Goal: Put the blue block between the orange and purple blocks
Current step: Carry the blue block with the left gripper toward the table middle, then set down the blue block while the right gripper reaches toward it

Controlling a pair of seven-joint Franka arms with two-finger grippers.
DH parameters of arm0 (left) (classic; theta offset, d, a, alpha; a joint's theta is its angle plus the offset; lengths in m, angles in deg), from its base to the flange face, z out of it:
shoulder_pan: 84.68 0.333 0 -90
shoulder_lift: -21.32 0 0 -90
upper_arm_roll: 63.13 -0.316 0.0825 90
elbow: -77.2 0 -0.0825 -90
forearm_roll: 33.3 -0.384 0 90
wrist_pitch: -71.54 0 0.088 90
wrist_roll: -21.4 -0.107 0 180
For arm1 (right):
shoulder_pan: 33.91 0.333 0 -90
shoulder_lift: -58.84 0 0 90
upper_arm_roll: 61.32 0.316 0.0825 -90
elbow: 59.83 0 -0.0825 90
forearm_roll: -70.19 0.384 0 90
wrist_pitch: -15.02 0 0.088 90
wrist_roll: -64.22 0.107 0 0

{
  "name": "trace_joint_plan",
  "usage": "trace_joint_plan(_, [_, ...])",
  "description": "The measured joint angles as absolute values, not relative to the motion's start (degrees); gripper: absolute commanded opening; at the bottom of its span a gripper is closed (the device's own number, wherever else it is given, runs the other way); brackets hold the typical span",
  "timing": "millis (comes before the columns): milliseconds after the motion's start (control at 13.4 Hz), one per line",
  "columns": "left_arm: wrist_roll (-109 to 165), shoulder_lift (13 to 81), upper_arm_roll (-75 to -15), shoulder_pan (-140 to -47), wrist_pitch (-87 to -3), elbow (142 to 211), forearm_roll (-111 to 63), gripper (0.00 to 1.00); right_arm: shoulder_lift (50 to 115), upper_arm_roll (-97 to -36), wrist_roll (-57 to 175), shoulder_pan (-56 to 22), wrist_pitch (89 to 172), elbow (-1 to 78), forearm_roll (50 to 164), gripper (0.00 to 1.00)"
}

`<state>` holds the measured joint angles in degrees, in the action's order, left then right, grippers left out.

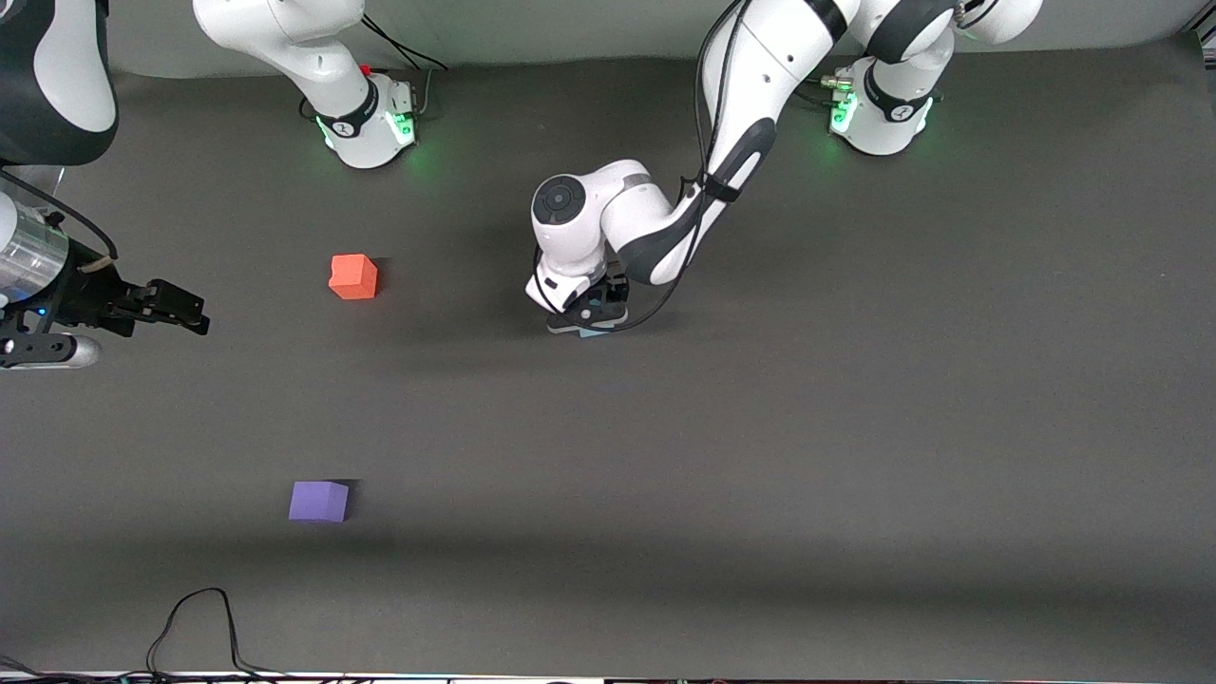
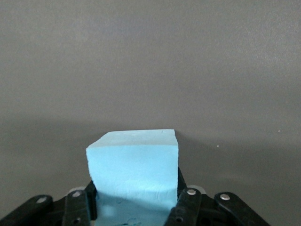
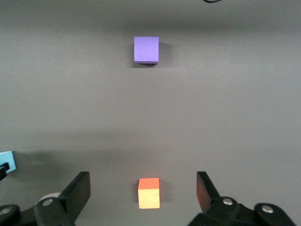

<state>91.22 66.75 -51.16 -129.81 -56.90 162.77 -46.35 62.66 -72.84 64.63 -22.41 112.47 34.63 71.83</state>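
Left gripper point(image 1: 589, 318) clamped blue block point(image 2: 134, 172), apparently on table, toward left arm's end from orange block point(image 1: 353, 276); carry between orange and purple block point(image 1: 318, 501) pending. Right gripper point(image 3: 143, 188), spread, waited above orange block.

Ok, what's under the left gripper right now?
The blue block sits between the left gripper's jaws, which press its sides. Its lower part and the mat beneath are hidden.

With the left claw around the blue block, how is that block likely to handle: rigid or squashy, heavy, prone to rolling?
Blue block looks like matte foam, so probably light and slightly squashy; its lower sides seem pinched where the left claw fingers press. Flat faces and square edges suggest it won't roll. The matte surface likely grips well rather than slipping.
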Motion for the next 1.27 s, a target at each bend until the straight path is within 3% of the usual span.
trace_joint_plan(299, [91.1, 66.2, -51.5, -129.2, -56.4, 161.1, -47.3, 1.0, 63.9, -72.6, 66.4, -17.2, 112.6, 34.6, 75.4, 1.0])
trace_joint_plan(674, [78.8, 56.6, -51.5, -121.7, -43.0, 159.1, -40.5, 1.0, 68.9, -72.1, 72.8, -9.4, 117.2, 34.6, 76.1, 1.0])
trace_joint_plan(1273, [45.0, 43.6, -51.8, -90.4, -22.8, 159.2, -31.4, 1.0, 82.5, -71.8, 89.9, 11.9, 133.4, 35.1, 79.4, 1.0])
